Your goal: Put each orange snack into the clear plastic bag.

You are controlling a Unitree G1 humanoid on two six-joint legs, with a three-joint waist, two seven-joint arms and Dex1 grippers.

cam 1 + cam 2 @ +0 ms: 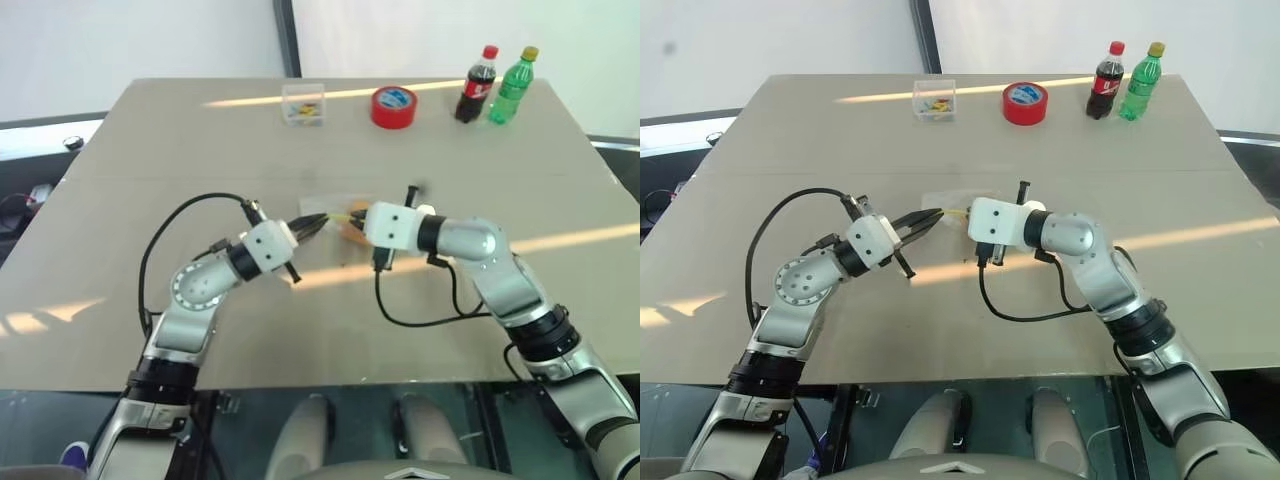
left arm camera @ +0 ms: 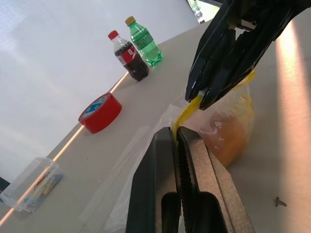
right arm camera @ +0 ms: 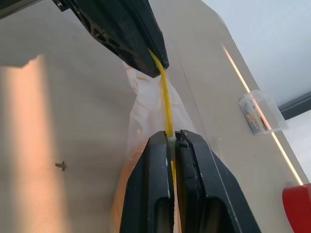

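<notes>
Both pincers — left [image 2: 177, 132], right [image 3: 173, 133] — on clear plastic bag [image 2: 228, 126] (yellow seal).

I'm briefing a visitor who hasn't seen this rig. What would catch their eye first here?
Mid-table, the left tool and the right tool both pinch the yellow seal strip of the clear plastic bag, with orange snacks inside. Along the far edge stand a red tape roll, a cola bottle and a green bottle.
</notes>
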